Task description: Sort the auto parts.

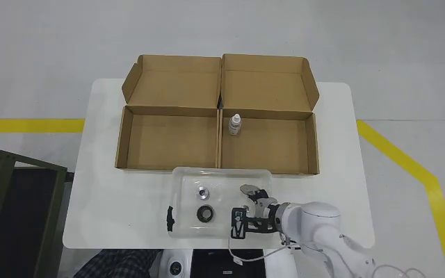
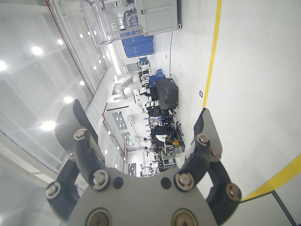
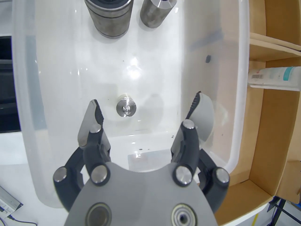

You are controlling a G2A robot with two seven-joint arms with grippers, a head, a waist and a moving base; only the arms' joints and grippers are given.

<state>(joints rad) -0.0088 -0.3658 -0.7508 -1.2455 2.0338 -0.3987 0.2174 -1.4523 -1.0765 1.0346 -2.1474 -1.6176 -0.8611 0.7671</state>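
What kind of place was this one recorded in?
Most likely a factory or robotics workshop hall: yellow floor lines, an aluminium-framed machine enclosure and rows of workstations under a high ceiling.

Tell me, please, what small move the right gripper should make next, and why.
Probably lower the right gripper, shifting slightly to centre on the small silver part: it hangs open over the clear bin, and that part lies off-centre between its fingertips, not yet grasped.

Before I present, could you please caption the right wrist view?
Open right end effector above small metal part in clear bin; dark sleeve and steel cylinder beyond.
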